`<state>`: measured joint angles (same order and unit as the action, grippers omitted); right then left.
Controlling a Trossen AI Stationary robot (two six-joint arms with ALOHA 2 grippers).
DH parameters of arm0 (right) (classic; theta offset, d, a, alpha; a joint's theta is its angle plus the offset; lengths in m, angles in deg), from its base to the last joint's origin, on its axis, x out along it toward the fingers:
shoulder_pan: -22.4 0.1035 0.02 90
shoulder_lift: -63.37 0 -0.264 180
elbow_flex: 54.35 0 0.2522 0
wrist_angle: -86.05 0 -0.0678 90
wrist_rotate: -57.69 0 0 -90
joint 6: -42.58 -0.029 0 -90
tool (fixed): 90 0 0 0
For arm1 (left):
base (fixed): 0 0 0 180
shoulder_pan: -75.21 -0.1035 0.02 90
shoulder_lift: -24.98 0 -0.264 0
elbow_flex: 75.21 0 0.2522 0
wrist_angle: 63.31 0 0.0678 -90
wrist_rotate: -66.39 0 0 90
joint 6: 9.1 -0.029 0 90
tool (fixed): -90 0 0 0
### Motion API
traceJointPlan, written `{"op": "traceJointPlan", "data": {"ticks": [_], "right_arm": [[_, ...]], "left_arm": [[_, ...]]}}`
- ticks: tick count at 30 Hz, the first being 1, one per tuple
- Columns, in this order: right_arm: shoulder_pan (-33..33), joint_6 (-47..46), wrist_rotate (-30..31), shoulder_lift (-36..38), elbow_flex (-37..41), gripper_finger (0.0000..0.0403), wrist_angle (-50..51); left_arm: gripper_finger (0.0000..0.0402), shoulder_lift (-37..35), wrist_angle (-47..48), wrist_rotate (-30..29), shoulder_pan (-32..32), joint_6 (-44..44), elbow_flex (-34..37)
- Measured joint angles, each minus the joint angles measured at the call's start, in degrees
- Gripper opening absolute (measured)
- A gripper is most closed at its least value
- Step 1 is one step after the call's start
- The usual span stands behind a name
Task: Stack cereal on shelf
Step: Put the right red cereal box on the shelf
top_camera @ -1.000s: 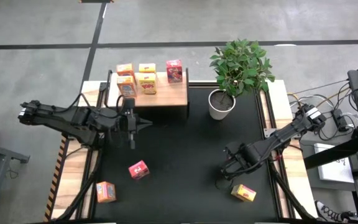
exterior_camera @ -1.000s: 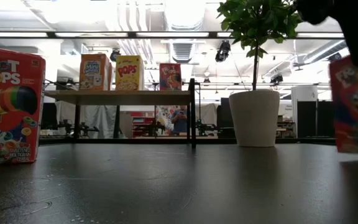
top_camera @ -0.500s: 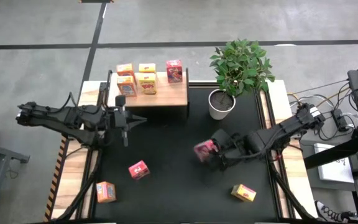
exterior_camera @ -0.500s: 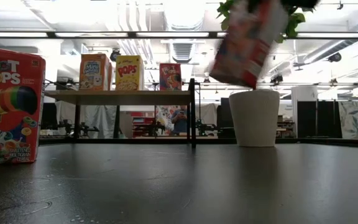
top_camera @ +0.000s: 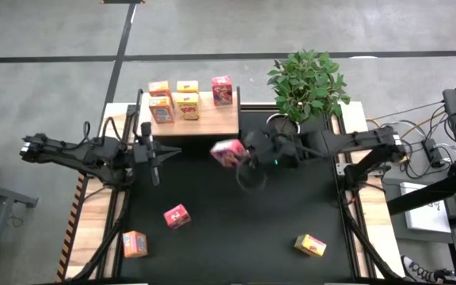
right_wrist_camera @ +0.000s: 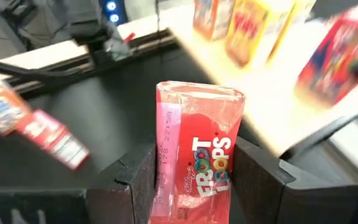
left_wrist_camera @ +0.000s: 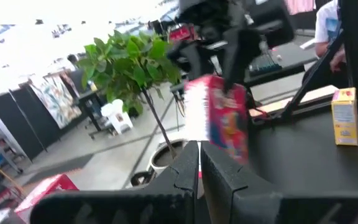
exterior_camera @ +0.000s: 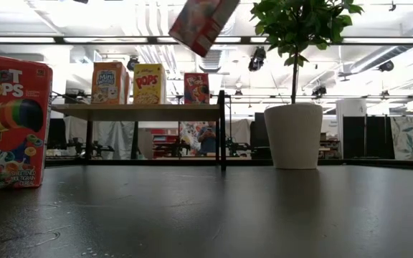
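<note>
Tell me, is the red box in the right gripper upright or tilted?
Tilted. In the low view the red box hangs slanted high above the table, held in the right gripper, while boxes on the shelf stand straight.

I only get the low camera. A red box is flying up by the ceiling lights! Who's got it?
Observer: The right gripper has it, fingers clamped on both sides of the red Froot Loops box.
Child: Where's it going?
Observer: From above, it hangs just off the shelf front edge.
Child: How many boxes are up there? I count three.
Observer: Five: two orange, two yellow, one red.
Child: And the other arm?
Observer: The left gripper waits shut beside the shelf, empty.
</note>
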<state>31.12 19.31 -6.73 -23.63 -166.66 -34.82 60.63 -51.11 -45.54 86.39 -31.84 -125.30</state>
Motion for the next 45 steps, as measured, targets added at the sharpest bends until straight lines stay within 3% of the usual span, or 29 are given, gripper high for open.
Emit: {"op": "traceJointPlan", "data": {"ticks": [5,14,18,23,33,45], "right_arm": [[-4.3,11.36,-0.08,-5.19,-8.77,0.0172,1.28],[-11.84,31.81,-0.37,-18.62,-29.35,0.0172,12.87],[-15.51,38.31,-5.47,-24.16,-36.37,0.0172,17.12],[-19.2,43.43,-8.64,-26.61,-35.94,0.0172,17.29],[-23.69,43.41,-12.57,-28.01,-35.94,0.0178,18.23],[-24.99,43.41,-12.57,-28.3,-35.94,0.0245,18.06]], "left_arm": [[0.0001,-2.22,-2.12,-1.48,-0.02,-1.16,0.76],[0.0001,-3.18,-1.83,-1.6,-0.02,-1.2,1.24],[0.0001,-2.99,-1.36,-1.59,-0.02,-1.7,1.24],[0.0001,-3.02,-0.86,-1.57,-0.02,-1.81,1.24],[0.0001,-2.96,-0.47,-1.57,-0.02,-1.84,1.24],[0.0001,-2.96,-0.51,-1.55,-0.02,-1.87,1.24]]}}
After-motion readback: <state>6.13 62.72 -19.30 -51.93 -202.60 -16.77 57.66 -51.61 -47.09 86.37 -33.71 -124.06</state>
